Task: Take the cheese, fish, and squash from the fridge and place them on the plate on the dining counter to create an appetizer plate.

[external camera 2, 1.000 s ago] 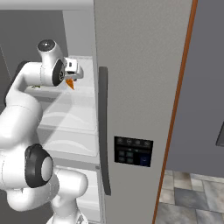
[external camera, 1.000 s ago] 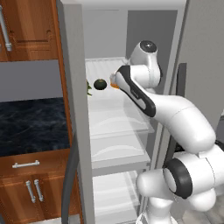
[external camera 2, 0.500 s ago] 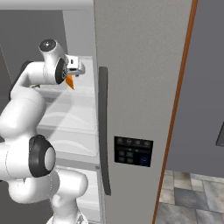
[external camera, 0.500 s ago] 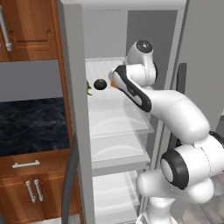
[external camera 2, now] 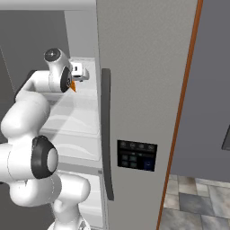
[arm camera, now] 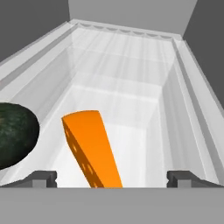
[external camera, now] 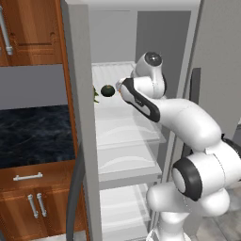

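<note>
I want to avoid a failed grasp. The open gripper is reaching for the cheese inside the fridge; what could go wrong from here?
1. The squash lies close beside the cheese; a finger of the gripper may nudge it.
2. The cheese sits nearer that finger than the other, so closing may push it sideways.
3. The arm works near the fridge wall, so lifting out may clip it.

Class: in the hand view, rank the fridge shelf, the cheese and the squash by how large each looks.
1. fridge shelf
2. cheese and squash: too alike to rank; the squash is cut off by the edge.
</note>
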Controlling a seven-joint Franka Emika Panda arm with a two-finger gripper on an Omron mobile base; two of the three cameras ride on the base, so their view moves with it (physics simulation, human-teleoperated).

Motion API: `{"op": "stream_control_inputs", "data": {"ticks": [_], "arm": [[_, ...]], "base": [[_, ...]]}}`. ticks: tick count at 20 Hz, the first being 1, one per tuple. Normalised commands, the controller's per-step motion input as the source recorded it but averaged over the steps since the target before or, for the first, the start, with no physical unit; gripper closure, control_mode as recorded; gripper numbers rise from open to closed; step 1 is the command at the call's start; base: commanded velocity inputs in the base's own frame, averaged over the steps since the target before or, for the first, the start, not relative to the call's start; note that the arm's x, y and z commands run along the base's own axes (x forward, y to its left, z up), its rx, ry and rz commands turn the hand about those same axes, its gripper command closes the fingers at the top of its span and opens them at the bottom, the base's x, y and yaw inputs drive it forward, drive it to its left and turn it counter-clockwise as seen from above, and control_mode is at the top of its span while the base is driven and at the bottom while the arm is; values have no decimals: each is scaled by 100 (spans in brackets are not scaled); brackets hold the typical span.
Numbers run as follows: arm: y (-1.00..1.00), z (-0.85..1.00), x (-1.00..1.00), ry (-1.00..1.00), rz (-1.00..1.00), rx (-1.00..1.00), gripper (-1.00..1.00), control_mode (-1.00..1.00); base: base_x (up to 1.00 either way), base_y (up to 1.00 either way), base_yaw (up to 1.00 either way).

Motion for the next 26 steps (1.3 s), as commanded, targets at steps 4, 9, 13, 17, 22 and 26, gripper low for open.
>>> {"op": "stream_control_inputs", "data": {"ticks": [4,9,13,17,22,26], "arm": [[0,-6,20,0,0,2,-100,-100],[0,-13,20,0,0,3,-100,-100],[0,-22,7,0,0,4,-100,-100],[0,-32,9,4,0,4,100,-100],[0,-30,3,1,0,2,100,-100],[3,-34,0,0,0,0,100,-100]], "base": [[0,0,0],[0,0,0],[0,0,0],[0,0,0],[0,0,0],[0,0,0]]}}
